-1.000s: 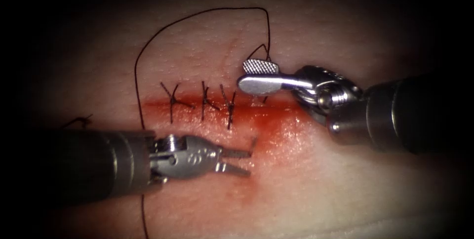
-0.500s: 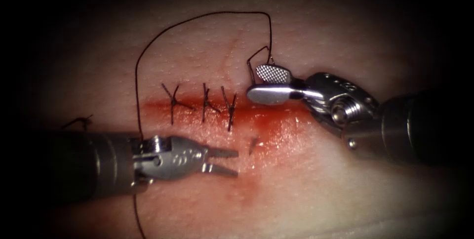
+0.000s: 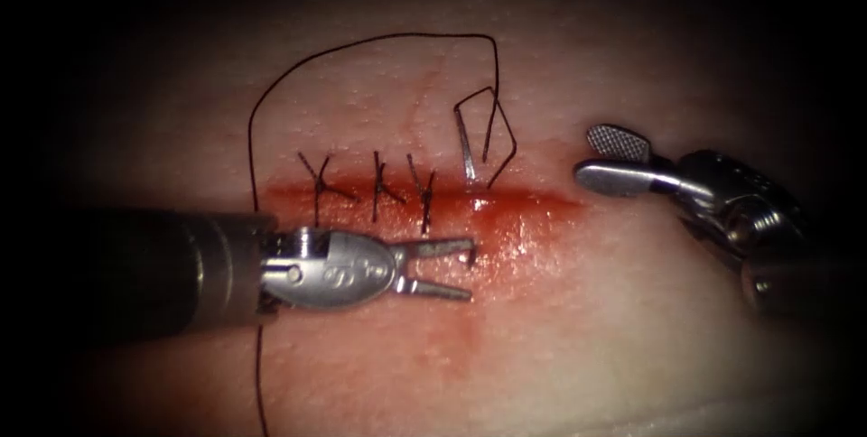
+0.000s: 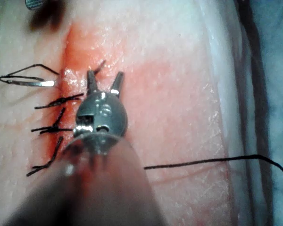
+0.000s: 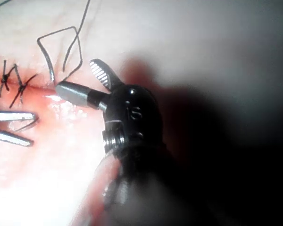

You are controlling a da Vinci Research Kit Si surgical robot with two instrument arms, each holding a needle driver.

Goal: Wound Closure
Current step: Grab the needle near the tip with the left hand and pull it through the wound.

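One needle (image 3: 466, 150) — upright, tissue-embedded

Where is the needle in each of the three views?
Endoscope view: needle stuck in the tissue at the cut, between the open, empty left tool and right tool.
Left wrist view: needle ahead of the left tool.
Right wrist view: needle beside the right tool.
Shared landmark: the three stitches, beside the needle.

The curved needle (image 3: 466, 146) stood in the tissue (image 3: 578, 311) at the cut (image 3: 524, 205), its tail upright. Dark thread (image 3: 271, 103) looped from it. Neither tool held it.
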